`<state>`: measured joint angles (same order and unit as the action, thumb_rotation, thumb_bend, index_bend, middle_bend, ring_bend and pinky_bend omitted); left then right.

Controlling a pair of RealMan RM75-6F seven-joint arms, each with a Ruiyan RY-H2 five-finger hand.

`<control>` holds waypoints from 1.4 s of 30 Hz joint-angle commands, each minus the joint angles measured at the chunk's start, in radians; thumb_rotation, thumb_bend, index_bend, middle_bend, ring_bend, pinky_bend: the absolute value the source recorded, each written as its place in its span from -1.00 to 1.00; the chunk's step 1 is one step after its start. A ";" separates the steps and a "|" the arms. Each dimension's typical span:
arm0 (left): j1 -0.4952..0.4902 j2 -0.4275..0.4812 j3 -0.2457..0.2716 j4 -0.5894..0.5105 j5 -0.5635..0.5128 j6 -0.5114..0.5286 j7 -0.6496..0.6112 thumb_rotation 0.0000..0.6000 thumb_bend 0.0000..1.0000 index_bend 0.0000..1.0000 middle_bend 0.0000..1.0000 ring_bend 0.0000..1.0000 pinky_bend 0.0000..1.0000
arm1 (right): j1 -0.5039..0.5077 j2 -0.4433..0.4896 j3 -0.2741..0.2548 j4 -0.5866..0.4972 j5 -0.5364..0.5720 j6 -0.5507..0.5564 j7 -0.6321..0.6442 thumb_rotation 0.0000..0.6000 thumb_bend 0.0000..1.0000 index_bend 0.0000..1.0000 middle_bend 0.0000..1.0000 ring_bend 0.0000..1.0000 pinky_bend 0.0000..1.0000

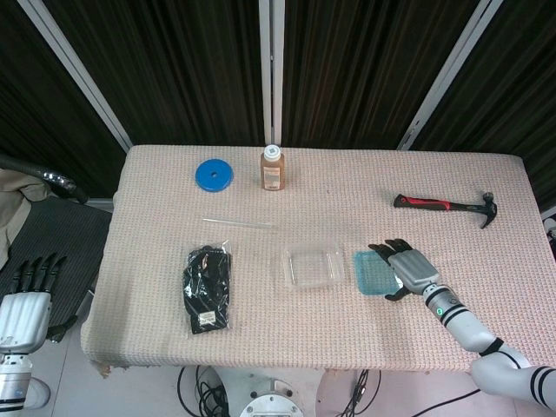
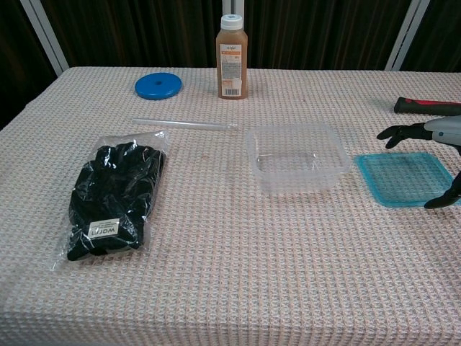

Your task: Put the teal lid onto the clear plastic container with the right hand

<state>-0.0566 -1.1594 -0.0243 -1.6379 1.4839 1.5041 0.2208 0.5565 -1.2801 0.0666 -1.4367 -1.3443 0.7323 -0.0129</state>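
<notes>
The teal lid (image 1: pixel 373 274) (image 2: pixel 400 177) lies flat on the cloth, just right of the clear plastic container (image 1: pixel 313 267) (image 2: pixel 297 158), which stands uncovered and holds nothing. My right hand (image 1: pixel 407 268) (image 2: pixel 432 148) hovers over the lid's right part, fingers spread and pointing left, thumb below the near edge; it holds nothing. Whether it touches the lid is unclear. My left hand (image 1: pixel 24 301) hangs off the table's left side with fingers apart, holding nothing.
A bagged black glove (image 1: pixel 208 288) lies left of the container, a clear straw (image 1: pixel 236 223) behind it. A brown bottle (image 1: pixel 273 168) and blue disc (image 1: pixel 214 175) stand at the back, a red-handled hammer (image 1: pixel 443 205) at the back right.
</notes>
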 commanded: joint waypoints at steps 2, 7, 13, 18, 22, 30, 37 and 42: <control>0.000 -0.001 0.001 -0.001 -0.002 -0.002 0.002 1.00 -1.00 -0.86 -0.93 -1.00 -1.00 | 0.004 -0.004 -0.007 0.007 0.000 -0.001 0.009 1.00 -0.95 -1.00 -0.73 -1.00 -1.00; 0.001 0.000 0.000 -0.004 -0.006 -0.004 0.003 1.00 -1.00 -0.86 -0.94 -1.00 -1.00 | 0.011 -0.012 -0.014 0.027 0.005 -0.009 0.023 1.00 -0.94 -1.00 -0.71 -1.00 -1.00; 0.001 0.000 0.000 -0.006 -0.010 -0.007 0.004 1.00 -1.00 -0.86 -0.93 -1.00 -1.00 | 0.018 -0.029 -0.016 0.055 0.003 -0.004 0.046 1.00 -0.82 -1.00 -0.62 -1.00 -1.00; 0.001 0.000 0.002 -0.010 -0.009 -0.006 0.008 1.00 -1.00 -0.86 -0.93 -1.00 -1.00 | 0.016 -0.020 -0.021 0.051 -0.022 0.018 0.084 1.00 -0.68 -1.00 -0.44 -1.00 -1.00; 0.002 0.003 0.003 -0.013 -0.010 -0.008 0.011 1.00 -1.00 -0.86 -0.94 -1.00 -1.00 | 0.011 0.028 -0.018 -0.009 -0.048 0.055 0.105 1.00 -0.67 -1.00 -0.37 -1.00 -1.00; 0.005 0.005 0.005 -0.015 0.007 0.006 0.012 1.00 -1.00 -0.86 -0.93 -1.00 -1.00 | 0.050 0.173 0.022 -0.245 -0.022 0.067 -0.006 1.00 -0.67 -1.00 -0.35 -1.00 -1.00; 0.006 -0.003 0.006 0.003 0.012 0.008 -0.003 1.00 -1.00 -0.86 -0.94 -1.00 -1.00 | 0.148 0.169 0.065 -0.379 0.184 0.009 -0.238 1.00 -0.67 -1.00 -0.35 -1.00 -1.00; 0.006 -0.008 0.007 0.021 0.013 0.005 -0.021 1.00 -1.00 -0.86 -0.93 -1.00 -1.00 | 0.246 0.101 0.080 -0.398 0.356 0.004 -0.384 1.00 -0.67 -1.00 -0.35 -1.00 -1.00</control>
<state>-0.0504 -1.1662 -0.0168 -1.6183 1.4973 1.5101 0.2015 0.7396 -1.1421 0.1303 -1.8067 -1.0779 0.7482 -0.3160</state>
